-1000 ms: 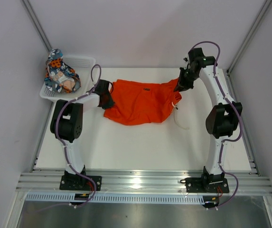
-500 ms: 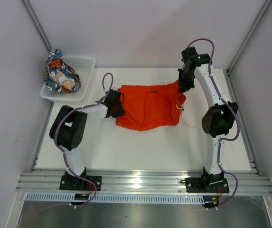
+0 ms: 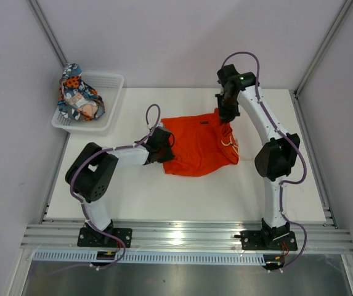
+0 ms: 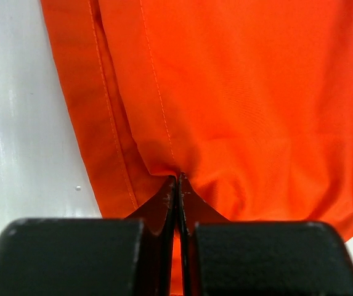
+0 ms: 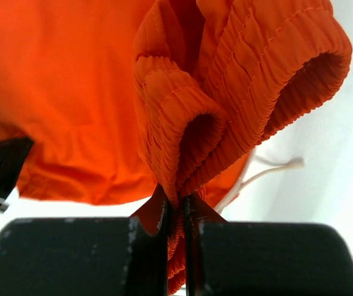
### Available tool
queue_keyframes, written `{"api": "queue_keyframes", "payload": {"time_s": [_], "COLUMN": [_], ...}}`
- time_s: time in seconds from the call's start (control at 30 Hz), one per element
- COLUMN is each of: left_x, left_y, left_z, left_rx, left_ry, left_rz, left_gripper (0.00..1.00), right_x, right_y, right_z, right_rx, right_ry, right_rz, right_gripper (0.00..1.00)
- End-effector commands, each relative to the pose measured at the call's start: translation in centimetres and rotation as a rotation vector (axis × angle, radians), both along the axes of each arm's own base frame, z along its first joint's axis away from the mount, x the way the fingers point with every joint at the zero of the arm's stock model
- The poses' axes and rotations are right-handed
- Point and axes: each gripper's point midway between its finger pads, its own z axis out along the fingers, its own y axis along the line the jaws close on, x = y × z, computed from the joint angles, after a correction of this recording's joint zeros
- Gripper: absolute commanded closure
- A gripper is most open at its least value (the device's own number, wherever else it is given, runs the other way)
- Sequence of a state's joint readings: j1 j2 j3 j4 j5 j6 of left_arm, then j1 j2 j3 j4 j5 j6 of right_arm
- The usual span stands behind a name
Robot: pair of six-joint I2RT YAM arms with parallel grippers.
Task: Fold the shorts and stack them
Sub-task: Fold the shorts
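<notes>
My left jaws are pinched tight on the hem of the orange shorts (image 3: 198,145), my right jaws clamped on their bunched waistband. They lie in the middle of the desk (image 3: 182,191); the printed shorts (image 3: 76,98) sit in the basket (image 3: 111,83)

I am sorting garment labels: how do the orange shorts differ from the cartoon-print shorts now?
The plain bright orange fabric shorts are one colour; the navy, teal and orange cartoon-print fabric shorts are patterned. The orange pair lies on the white table; the printed pair sits in the white plastic mesh basket. The left end effector and right end effector pinch the orange pair; the printed pair is untouched.
</notes>
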State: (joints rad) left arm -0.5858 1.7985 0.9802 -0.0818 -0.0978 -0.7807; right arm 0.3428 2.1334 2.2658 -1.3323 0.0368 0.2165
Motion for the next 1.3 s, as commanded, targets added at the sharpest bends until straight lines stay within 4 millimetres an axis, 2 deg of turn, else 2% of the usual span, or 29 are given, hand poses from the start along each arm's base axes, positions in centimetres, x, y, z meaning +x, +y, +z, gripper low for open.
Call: {"api": "queue_keyframes", "payload": {"time_s": [0.0,0.17,0.3,0.47,0.6,0.73,0.8,1.27], "left_x": [-0.2,-0.6,-0.8,-0.8,-0.9,-0.9,-1.2,-1.4], "left_y": [0.6,1.0,1.0,0.8,0.6,0.2,0.0,0.0], "left_z": [0.5,-0.2,-0.8,-0.8,-0.5,0.0,0.0,0.0], "left_rx": [-0.013,0.003,0.000,-0.014,-0.026,-0.029,-0.022,-0.007], "left_ry": [-0.015,-0.009,-0.003,-0.005,-0.014,-0.026,-0.029,-0.026], "left_rz": [0.026,0.027,0.023,0.020,0.013,0.006,0.001,-0.005], "left_gripper": [0.96,0.96,0.96,0.97,0.96,0.96,0.96,0.96], "right_x": [-2.9,-4.0,-4.4,-4.3,-3.8,-2.8,-2.2,-3.2], "right_y": [3.2,6.5,8.2,9.8,10.3,11.1,12.1,16.6], "right_z": [3.0,1.0,0.2,-1.9,-3.6,-3.9,-3.7,-5.8], "right_rx": [0.036,-0.025,-0.023,-0.017,-0.038,-0.006,0.036,0.080], "right_ry": [-0.016,0.012,0.015,0.039,0.038,0.013,-0.020,-0.014], "right_rz": [0.077,0.148,0.173,0.168,0.136,0.088,0.087,0.215], "right_gripper": [1.00,1.00,1.00,1.00,1.00,1.00,1.00,0.94]}}
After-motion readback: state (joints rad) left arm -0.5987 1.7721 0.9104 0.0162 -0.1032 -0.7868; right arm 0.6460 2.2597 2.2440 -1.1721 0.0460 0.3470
